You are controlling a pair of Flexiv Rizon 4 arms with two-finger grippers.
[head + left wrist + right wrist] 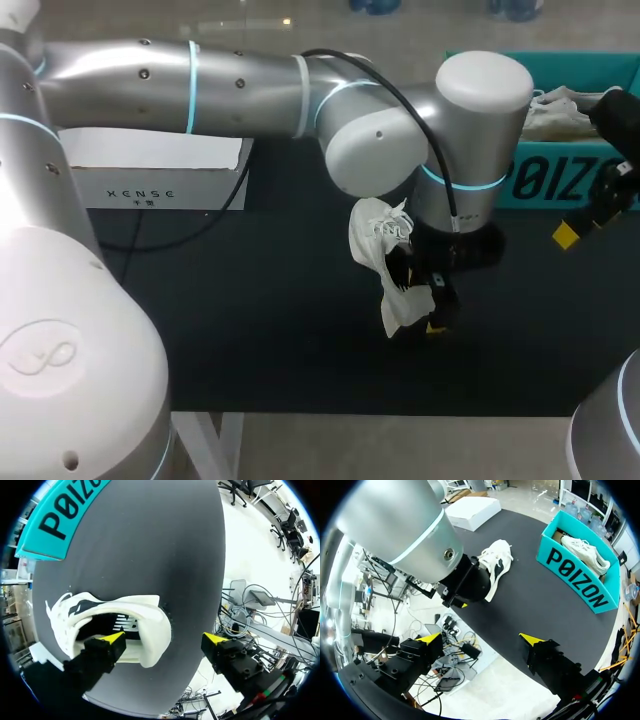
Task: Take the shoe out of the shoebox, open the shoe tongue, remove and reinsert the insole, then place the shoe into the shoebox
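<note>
Lying on the black table (250, 330) just right of the head view's centre, the white shoe (375, 250) is out of the teal shoebox (560, 180), so I judge the first step done. The left gripper (164, 638) hangs over the shoe's heel end with its jaws wide. The left wrist view shows one yellow-tipped finger (111, 639) at or just inside the dark mouth of the shoe and the other out past the heel, over bare table, so nothing is gripped. That looks like work on the tongue or the insole. I cannot tell whether the insole is in or out. Refitting it and putting the shoe back in the box are probably still to come.

The shoe's long axis runs nearly up and down the head view, leaning a little. The laced front points to the upper part of the frame and the heel to the lower part, toward the robot. The shoe seems tipped partly onto its side, though I cannot be sure.

The shoebox stands at the upper right of the head view, well apart from the shoe, and holds a second white shoe (555, 110). The right gripper (479, 640) is at the right edge of that view, near the box, with its jaws wide and nothing between them. A white box (150, 160) sits at the upper left.
</note>
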